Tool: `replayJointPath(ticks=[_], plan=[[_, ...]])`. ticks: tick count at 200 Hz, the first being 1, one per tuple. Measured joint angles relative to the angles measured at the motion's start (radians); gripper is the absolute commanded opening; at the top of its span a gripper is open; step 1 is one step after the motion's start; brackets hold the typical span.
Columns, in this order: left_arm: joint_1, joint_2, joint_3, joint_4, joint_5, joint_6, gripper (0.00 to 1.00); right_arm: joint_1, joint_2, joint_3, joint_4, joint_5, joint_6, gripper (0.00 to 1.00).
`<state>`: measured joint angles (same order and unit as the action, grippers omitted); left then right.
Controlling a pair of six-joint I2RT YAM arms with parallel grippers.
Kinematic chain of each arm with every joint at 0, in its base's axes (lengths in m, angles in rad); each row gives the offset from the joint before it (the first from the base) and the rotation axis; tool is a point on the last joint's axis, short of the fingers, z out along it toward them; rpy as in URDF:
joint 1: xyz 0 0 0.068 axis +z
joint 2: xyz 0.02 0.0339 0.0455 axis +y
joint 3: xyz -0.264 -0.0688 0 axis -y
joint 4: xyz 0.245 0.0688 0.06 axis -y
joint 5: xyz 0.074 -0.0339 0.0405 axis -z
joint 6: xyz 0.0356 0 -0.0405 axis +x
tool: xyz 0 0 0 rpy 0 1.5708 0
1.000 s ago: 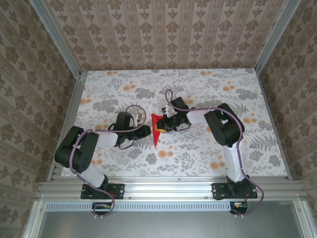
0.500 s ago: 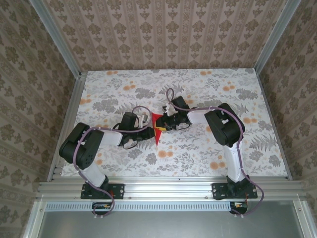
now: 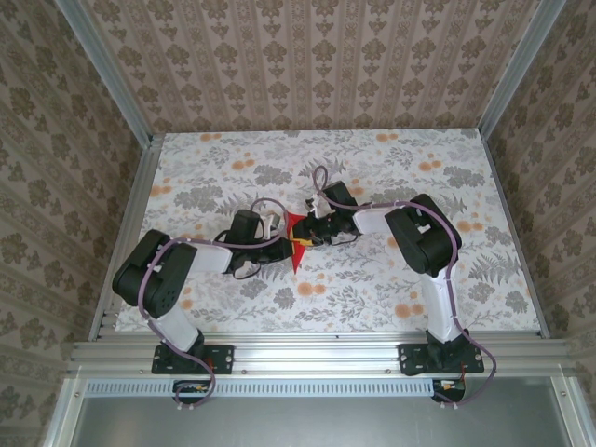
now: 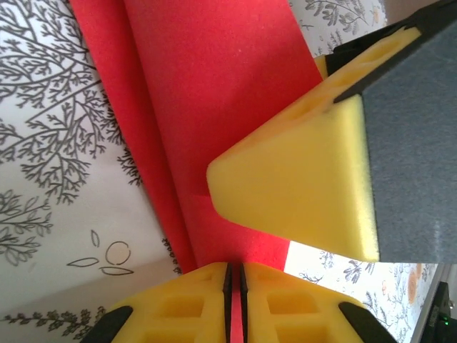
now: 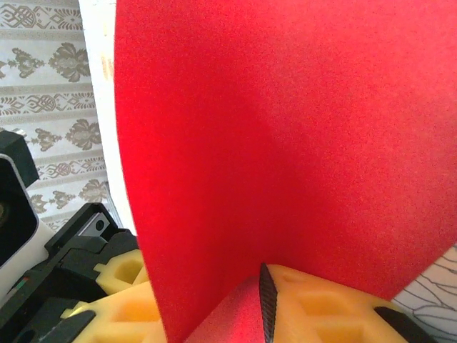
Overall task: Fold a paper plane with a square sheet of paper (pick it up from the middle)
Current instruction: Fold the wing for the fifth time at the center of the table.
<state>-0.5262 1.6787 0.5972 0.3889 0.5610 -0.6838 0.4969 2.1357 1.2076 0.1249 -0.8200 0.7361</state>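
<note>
Left gripper (image 4: 233,289) is clamped on the folded paper (image 4: 214,86) in the middle of the table (image 3: 419,186); it should hold firm. Right gripper (image 3: 308,235) touches the same paper, but I cannot tell whether its jaws pinch it. Best it presses along the crease (image 4: 158,143) without tugging.

The paper plane (image 3: 293,260) is plain bright red with no print, and its folded layers share the same flat red. The worktop (image 3: 391,168) is white, strewn with grey leaves and ferns and small orange blossoms. The walls (image 3: 307,65) carry a beige and brown damask in vertical stripes. The frame rail (image 3: 317,352) is bare silver. The left arm (image 3: 154,279) and right arm (image 3: 419,233) are black with white segments. The left end effector (image 4: 233,300) has yellow foam fingers on black mounts. The right end effector (image 5: 265,307) is yellow too, with a dark grey pad (image 4: 410,143).
</note>
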Motion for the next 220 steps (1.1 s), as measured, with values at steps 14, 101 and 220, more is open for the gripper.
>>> replayJointPath(ticks=[14, 101, 220], plan=[[-0.003, -0.003, 0.0, -0.006, -0.017, 0.004, 0.16, -0.001, 0.0, -0.004, 0.001, 0.006, 0.001, 0.22], [-0.096, -0.151, -0.014, -0.126, -0.191, 0.068, 0.42, -0.001, 0.0, -0.008, -0.001, 0.029, 0.01, 0.16], [-0.319, -0.162, 0.073, -0.374, -0.605, 0.105, 0.35, -0.001, 0.0, -0.008, 0.002, 0.035, 0.042, 0.17]])
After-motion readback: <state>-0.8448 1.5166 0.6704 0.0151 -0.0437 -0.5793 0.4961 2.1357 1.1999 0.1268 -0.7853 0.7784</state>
